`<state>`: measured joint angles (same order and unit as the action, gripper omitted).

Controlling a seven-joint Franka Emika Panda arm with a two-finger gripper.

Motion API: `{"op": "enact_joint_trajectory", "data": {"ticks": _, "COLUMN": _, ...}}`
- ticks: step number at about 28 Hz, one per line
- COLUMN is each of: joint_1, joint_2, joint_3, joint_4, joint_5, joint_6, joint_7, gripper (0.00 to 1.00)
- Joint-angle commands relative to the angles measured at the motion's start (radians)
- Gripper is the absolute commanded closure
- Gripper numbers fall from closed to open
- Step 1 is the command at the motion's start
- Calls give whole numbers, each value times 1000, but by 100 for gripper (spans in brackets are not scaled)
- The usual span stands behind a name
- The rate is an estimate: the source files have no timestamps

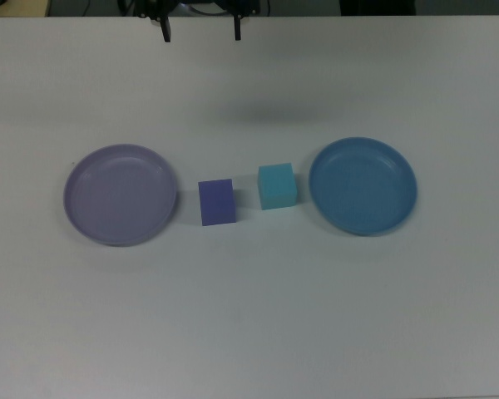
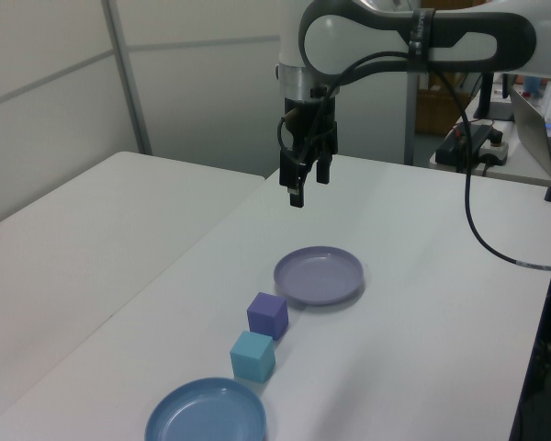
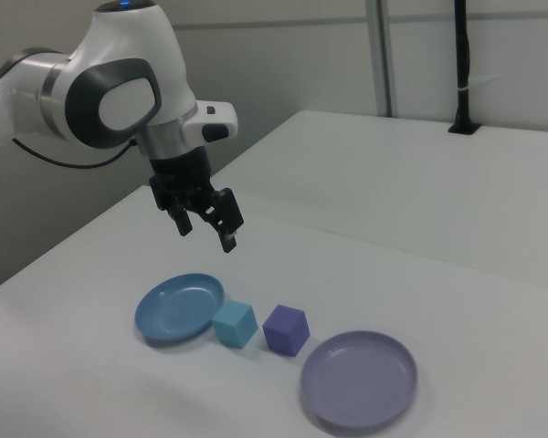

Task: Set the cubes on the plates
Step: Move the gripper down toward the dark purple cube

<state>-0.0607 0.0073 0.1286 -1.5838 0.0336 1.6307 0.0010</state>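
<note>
Two cubes sit side by side on the white table, between two plates. The violet-blue cube (image 1: 216, 202) (image 2: 267, 315) (image 3: 286, 329) lies nearer the lavender plate (image 1: 121, 194) (image 2: 319, 275) (image 3: 359, 380). The turquoise cube (image 1: 277, 185) (image 2: 253, 356) (image 3: 235, 324) lies nearer the blue plate (image 1: 363, 185) (image 2: 207, 415) (image 3: 179, 306). Both plates hold nothing. My gripper (image 1: 201, 32) (image 2: 309, 186) (image 3: 205, 231) hangs open and empty high above the table, behind the cubes at the top view's upper edge.
The white table (image 1: 249, 316) spreads wide on all sides of the plates. In the left view a second table (image 2: 64, 248) adjoins on the left, and a black cable (image 2: 482, 230) trails from the arm; a desk with a laptop (image 2: 537, 119) stands at the back right.
</note>
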Motion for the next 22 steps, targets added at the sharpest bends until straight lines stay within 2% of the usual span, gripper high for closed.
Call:
{"op": "enact_joint_trajectory", "data": {"ticks": 1, "joint_1": 9, "joint_2": 78, "joint_3": -1, "joint_4": -15, "joint_5": 17, "joint_6": 26, "joint_7": -36, "gripper": 0}}
{"op": "enact_joint_trajectory", "data": {"ticks": 4, "joint_1": 9, "joint_2": 111, "joint_3": -1, "joint_4": -10, "joint_5": 15, "joint_6": 28, "joint_7": -38, "gripper": 0}}
{"op": "enact_joint_trajectory", "data": {"ticks": 7, "joint_1": 10, "joint_2": 155, "joint_3": -3, "joint_4": -10, "joint_5": -7, "joint_6": 43, "joint_7": -44, "gripper": 0}}
{"op": "enact_joint_trajectory", "data": {"ticks": 11, "joint_1": 10, "joint_2": 209, "joint_3": -3, "joint_4": -18, "joint_5": -40, "joint_6": 132, "joint_7": -88, "gripper": 0}}
{"op": "enact_joint_trajectory", "data": {"ticks": 15, "joint_1": 10, "joint_2": 258, "joint_3": -3, "joint_4": -21, "joint_5": -52, "joint_6": 205, "joint_7": -98, "gripper": 0}}
{"op": "enact_joint_trajectory", "data": {"ticks": 18, "joint_1": 13, "joint_2": 321, "joint_3": -3, "joint_4": -27, "joint_5": -113, "joint_6": 294, "joint_7": -85, "gripper": 0}}
{"op": "enact_joint_trajectory", "data": {"ticks": 22, "joint_1": 13, "joint_2": 393, "joint_3": -3, "joint_4": -30, "joint_5": -144, "joint_6": 377, "joint_7": -82, "gripper": 0}}
